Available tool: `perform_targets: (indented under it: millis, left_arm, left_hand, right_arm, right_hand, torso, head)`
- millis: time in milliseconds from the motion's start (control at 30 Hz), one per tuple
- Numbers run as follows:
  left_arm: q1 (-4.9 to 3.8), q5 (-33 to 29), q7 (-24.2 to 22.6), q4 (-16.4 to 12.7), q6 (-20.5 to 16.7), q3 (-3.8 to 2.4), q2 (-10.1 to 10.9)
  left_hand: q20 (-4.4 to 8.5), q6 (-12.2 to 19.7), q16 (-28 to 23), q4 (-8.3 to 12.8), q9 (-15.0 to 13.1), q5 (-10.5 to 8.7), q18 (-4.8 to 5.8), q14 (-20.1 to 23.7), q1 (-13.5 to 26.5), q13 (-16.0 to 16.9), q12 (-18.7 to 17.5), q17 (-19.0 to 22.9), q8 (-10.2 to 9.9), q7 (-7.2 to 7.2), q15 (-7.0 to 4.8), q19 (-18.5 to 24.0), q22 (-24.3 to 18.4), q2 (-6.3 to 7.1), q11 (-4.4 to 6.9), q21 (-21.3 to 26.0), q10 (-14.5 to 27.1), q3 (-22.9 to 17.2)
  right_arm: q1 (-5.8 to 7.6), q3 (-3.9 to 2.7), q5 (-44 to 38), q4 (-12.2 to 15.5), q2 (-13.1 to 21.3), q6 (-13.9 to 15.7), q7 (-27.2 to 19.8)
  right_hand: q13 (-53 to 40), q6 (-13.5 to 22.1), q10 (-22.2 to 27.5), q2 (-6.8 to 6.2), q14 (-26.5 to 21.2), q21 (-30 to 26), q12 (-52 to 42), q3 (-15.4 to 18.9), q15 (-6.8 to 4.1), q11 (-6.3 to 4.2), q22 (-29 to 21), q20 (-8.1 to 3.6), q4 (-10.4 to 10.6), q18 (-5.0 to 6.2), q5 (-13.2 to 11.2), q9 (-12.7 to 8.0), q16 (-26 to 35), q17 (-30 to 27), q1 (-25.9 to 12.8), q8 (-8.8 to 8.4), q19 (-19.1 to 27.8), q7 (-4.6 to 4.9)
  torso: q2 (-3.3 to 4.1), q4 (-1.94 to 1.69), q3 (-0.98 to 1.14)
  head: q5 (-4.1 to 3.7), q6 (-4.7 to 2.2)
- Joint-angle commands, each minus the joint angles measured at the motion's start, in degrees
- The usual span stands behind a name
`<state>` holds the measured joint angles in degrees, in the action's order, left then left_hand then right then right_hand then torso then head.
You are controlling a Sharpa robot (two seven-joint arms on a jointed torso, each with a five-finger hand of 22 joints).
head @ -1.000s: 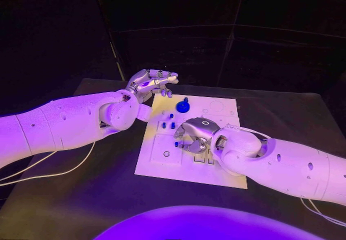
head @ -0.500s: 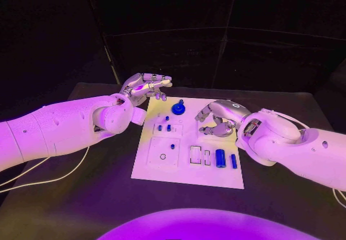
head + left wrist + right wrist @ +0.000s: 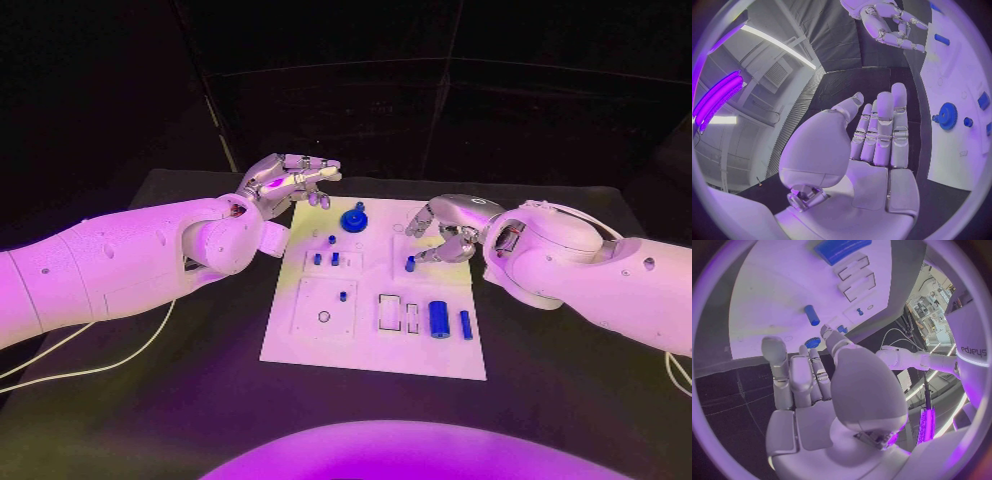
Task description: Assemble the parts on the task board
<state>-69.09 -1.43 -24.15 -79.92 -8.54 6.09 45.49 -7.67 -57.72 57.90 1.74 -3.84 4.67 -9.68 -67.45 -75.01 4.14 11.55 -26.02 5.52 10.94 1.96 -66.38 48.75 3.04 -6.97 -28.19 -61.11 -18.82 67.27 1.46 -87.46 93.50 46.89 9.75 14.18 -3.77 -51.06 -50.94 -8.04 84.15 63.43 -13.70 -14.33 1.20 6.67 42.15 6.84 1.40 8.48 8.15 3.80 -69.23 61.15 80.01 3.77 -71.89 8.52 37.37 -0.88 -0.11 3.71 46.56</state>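
Lying flat mid-tabletop [image 3: 173, 400], the task board [image 3: 368, 345] is carrying blue parts: gear [image 3: 353, 217] near far edge, small pegs [image 3: 326, 258] below it, two cylinders [image 3: 450, 320] at its right side. Left hand [image 3: 287, 178] is hovering off the board's far-left corner, fingers [image 3: 886, 130] straight, together, empty. Right hand [image 3: 450, 232] is hanging over the board's right-far part, fingers curled; can't tell if gripping anything.

Black table [image 3: 173, 380] with white cables [image 3: 87, 350] hanging over it
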Motion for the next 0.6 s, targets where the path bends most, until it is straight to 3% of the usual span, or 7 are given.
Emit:
perform_targets:
  millis: [33,200,600]
  left_arm:
    - [-0.09,-0.1,-0.2,0.0,0.9,-0.03,-0.1]
    - [-0.09,-0.1,-0.3,0.2,0.9,-0.01,-0.2]
    - [-0.08,-0.1,-0.4,0.3,1.0,-0.01,-0.4]
  left_hand:
    - [-0.11,0.3,-0.2,0.3,0.0,0.08,-0.73,0.3,-0.3,0.0,0.4,0.1,0.1,0.03,0.12,0.4,-0.1,-0.16,0.02,0.2,0.4,0.1]
    - [-0.11,0.3,-0.2,0.3,0.0,0.08,-0.73,0.3,-0.3,0.0,0.4,0.1,0.1,0.03,0.12,0.4,-0.1,-0.16,0.02,0.2,0.4,0.1]
    - [-0.11,0.3,-0.2,0.3,0.0,0.08,-0.73,0.3,-0.3,0.0,0.4,0.1,0.1,0.03,0.12,0.4,-0.1,-0.16,0.02,0.2,0.4,0.1]
  right_arm:
    - [0.11,0.00,-1.7,-0.3,-0.5,-5.2,0.6]
    - [-0.04,0.05,-1.9,-0.6,-1.2,-7.0,0.8]
    - [-0.43,0.20,-2.0,-2.5,-3.3,-8.5,1.0]
  right_hand:
    - [0.0,0.4,0.8,-0.06,0.6,-0.5,0.0,0.9,0.09,-0.03,-0.3,0.33,0.0,-0.07,-0.3,0.1,0.5,-0.5,0.7,-0.03,0.4,-0.06]
    - [0.0,0.4,0.7,0.33,0.5,-0.7,-0.4,1.5,0.11,-0.06,-0.5,0.37,0.0,-0.03,0.0,0.1,0.5,-0.8,1.0,0.04,0.5,0.10]
    - [0.1,-1.9,-4.2,2.97,0.7,-0.2,-2.7,2.2,-0.43,-0.69,0.3,-0.04,0.6,-0.20,0.6,0.4,0.4,-1.8,1.7,0.70,-0.5,1.05]
  torso:
    - [0.00,0.16,-0.05]
    - [-0.01,0.13,-0.01]
    - [-0.01,0.12,0.09]
  head:
    - [0.20,0.25]
    - [0.21,0.40]
    - [0.37,0.36]
